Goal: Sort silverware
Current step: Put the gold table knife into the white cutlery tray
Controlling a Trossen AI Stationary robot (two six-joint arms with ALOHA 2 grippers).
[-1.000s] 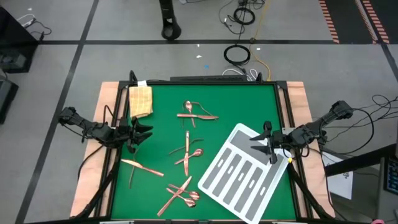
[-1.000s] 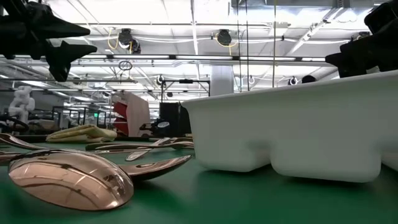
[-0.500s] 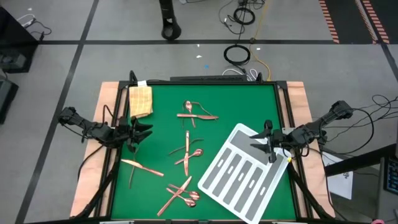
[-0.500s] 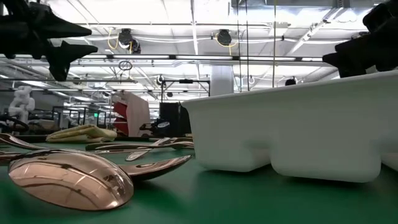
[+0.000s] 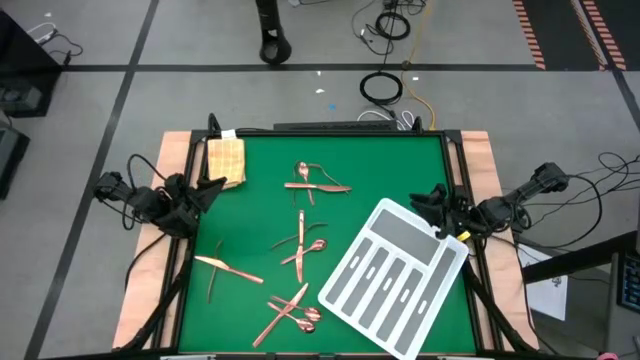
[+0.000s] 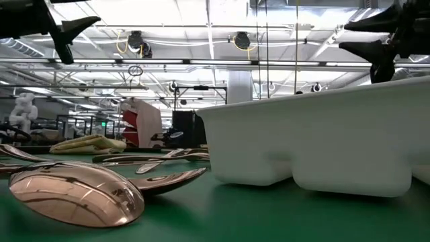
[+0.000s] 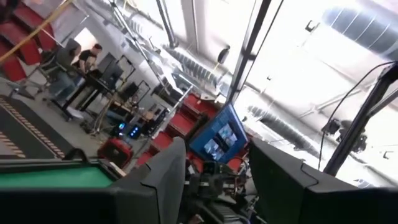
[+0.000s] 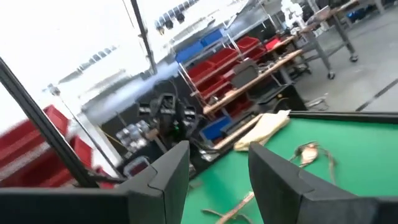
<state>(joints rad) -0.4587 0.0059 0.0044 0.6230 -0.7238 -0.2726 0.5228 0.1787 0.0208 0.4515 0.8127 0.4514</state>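
Green mat (image 5: 380,170) holds scattered silverware (image 5: 300,245), white tray (image 5: 392,275).

A white tray (image 5: 352,262) with grey slots lies slanted on the green table (image 5: 390,165). A yellow-tan folded cloth (image 5: 226,161) sits at a far corner. Black cable coils (image 5: 381,88) rest on the grey floor beyond, and red bins (image 8: 214,68) line shelves.

2 dark arms (image 5: 150,203), black cables, pointed fingers
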